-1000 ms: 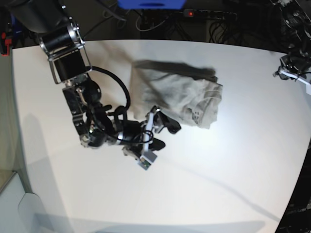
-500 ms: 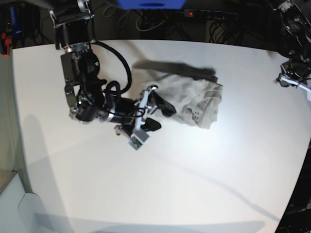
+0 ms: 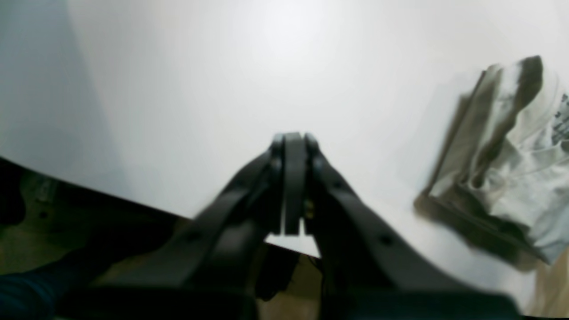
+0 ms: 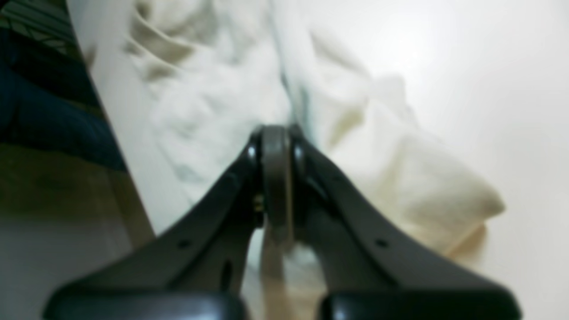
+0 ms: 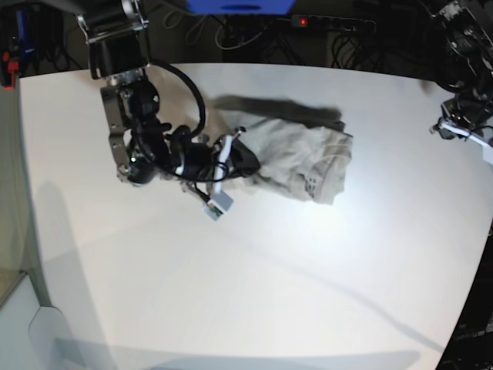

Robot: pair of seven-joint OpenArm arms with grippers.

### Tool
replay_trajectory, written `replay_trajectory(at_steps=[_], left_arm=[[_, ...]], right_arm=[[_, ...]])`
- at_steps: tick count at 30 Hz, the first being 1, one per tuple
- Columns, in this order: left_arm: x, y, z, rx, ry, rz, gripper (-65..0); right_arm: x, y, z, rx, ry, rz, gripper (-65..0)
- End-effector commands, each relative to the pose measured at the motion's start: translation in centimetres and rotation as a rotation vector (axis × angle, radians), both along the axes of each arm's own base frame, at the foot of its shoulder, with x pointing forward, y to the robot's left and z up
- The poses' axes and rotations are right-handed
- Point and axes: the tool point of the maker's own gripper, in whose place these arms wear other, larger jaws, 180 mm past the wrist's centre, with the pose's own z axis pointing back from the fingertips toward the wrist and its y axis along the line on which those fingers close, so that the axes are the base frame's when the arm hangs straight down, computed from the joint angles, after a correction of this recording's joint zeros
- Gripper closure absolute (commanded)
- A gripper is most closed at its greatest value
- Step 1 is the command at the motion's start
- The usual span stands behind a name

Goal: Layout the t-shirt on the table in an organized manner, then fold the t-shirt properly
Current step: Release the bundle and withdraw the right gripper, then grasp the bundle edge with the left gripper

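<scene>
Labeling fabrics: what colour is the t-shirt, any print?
Plain light grey-beige t-shirt, no print visible; base view shows it best.

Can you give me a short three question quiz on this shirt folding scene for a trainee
1. True or false: the t-shirt lies spread flat on the table.
2. Which tool is at the shirt's edge? A) right tool B) left tool C) both
3. Fill in: the left tool's jaws are ____.

Key
1. False. It lies bunched and creased.
2. A. The right tool is shut at the shirt's edge, while the left tool hangs near the table's edge, apart from the cloth.
3. Shut, with nothing between them.
</scene>
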Motion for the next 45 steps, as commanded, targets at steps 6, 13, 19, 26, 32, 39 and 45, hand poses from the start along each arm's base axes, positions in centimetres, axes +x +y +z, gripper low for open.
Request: replay_trajectory(at_steps=[6,13,19,26,32,39,45], left_arm=[[0.6,0.6,1.2,0.027,-0.037,-0.005,-0.5],[0.5,0.5,1.2,0.027,-0.035,-0.007,-0.5],[1.6,-0.2,2.0,-0.015,-0.09,-0.019,-1.0],[3.4,-3.0,4.4,-0.185,-0.237,-0.084,-10.7],[4.4,-6.3,5.8,-0.366,-0.348,-0.125,-42.4],[7.3,-11.1,4.2,-0.567,-0.351,-0.172,-45.3],[9.4,-15.2,1.8,-0.654,-0.278,-0.231,-45.3]], right_arm=[[2.3,0.3,0.2,0.063,-0.006,-0.042,-0.8],[2.4,-0.8,-1.7,0.052,0.046,-0.073,-0.9],[3.6,-1.8,1.4,0.036,-0.072,-0.059,-1.1],[2.9,-2.6,6.3,-0.074,-0.236,0.034,-4.6],[1.0,-4.5,7.5,-0.154,-0.306,0.066,-22.7],[1.1,-9.5,7.5,-0.182,-0.297,-0.082,-34.2],[1.0,-13.6,6.9,-0.228,-0.274,-0.174,-34.4]])
